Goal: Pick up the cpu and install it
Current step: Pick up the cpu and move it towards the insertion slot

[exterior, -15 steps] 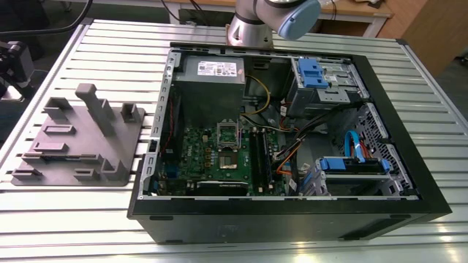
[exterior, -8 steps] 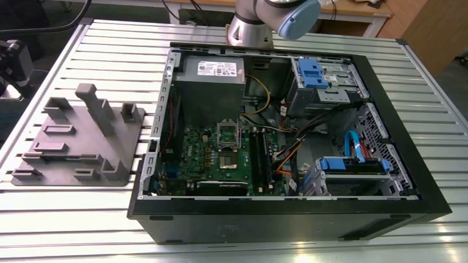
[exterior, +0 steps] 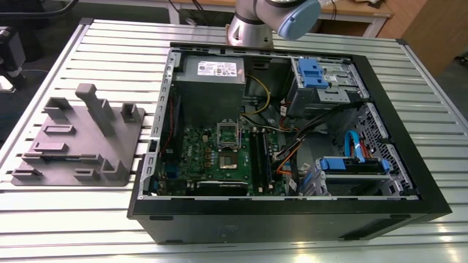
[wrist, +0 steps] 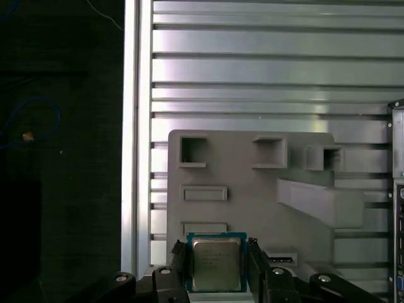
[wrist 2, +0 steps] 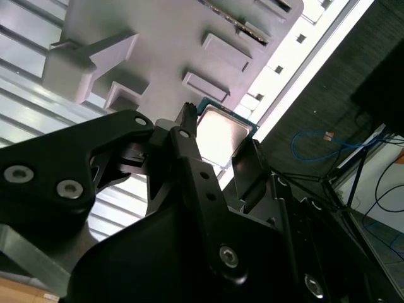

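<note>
Gripper [wrist: 216,251]: fingers [wrist: 255,262] pinched on two opposite edges of cpu [wrist: 216,264], nothing else held.
Place of cpu: aloft and flat, clear above tray [wrist: 252,189], at the exterior view's left; well apart from socket [exterior: 229,159] in case [exterior: 292,219].
Risk: thin edge grip, so slipping or tilting likely; then dropping, skewed seating, bent socket pins.

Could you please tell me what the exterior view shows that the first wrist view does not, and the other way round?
Exterior view: the green circuit board inside the computer case, and the arm behind it. First wrist view: the claw gripping the cpu by two edges. Both: the grey tray on the slatted table.
</note>
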Motion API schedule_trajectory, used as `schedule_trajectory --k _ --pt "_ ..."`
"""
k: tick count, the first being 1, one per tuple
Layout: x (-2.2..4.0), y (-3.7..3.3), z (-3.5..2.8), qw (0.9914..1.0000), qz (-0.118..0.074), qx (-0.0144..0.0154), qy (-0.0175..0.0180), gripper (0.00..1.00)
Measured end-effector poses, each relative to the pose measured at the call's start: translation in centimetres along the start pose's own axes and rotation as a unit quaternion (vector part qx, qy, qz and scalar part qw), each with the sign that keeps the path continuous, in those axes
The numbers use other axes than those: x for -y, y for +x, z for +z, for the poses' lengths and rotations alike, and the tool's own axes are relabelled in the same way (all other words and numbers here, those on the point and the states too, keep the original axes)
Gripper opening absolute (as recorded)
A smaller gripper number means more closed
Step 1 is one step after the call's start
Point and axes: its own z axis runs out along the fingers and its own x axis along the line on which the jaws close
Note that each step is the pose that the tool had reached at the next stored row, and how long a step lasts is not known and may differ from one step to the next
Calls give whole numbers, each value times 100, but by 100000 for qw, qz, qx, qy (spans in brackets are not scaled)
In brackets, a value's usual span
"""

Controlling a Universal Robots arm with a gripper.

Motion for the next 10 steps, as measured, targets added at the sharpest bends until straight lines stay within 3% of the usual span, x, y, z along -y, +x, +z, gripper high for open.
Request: schedule_trajectory --k 5,10 --pt "-5 -3 -115 100000 -1 -2 1 47" --pt "-5 -3 -129 100000 -2 9 -7 47"
